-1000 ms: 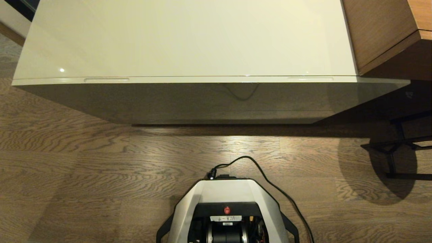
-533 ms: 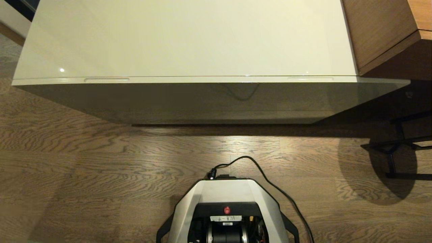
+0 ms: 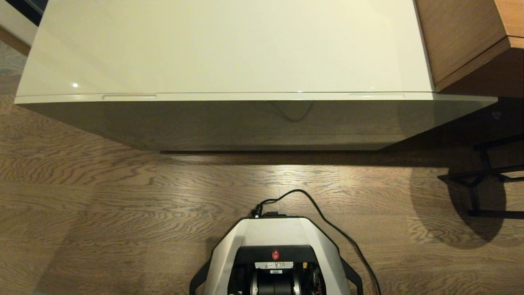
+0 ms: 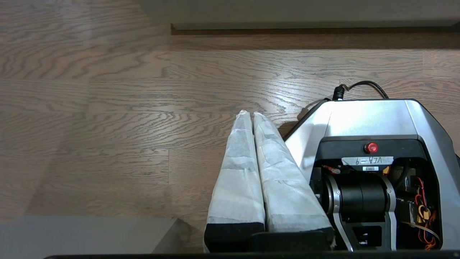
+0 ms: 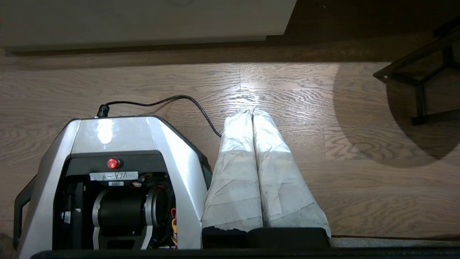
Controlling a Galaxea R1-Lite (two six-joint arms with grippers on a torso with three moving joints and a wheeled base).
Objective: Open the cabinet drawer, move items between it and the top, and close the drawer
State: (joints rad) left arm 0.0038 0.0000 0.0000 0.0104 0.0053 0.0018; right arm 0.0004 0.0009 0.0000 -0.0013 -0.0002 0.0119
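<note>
The top point(image 3: 229, 45) is a glossy cream-white surface filling the far half of the head view, with nothing on it. Along its near edge runs the cabinet drawer point(image 3: 245, 123), shut, with two slim slots point(image 3: 129, 97) at its front rim. The items are hidden. Neither arm shows in the head view. My left gripper point(image 4: 250, 113) hangs over the wooden floor beside my base, its white-wrapped fingers pressed together on nothing. My right gripper point(image 5: 252, 111) hangs the same way on the other side, shut and empty. Both are well short of the cabinet.
A brown wooden furniture piece point(image 3: 462, 37) adjoins the cabinet on the right. Below it on the floor stands a black metal frame point(image 3: 483, 176). My base point(image 3: 276, 246) faces the cabinet, with a black cable point(image 3: 327, 221) trailing to the right across the wood floor.
</note>
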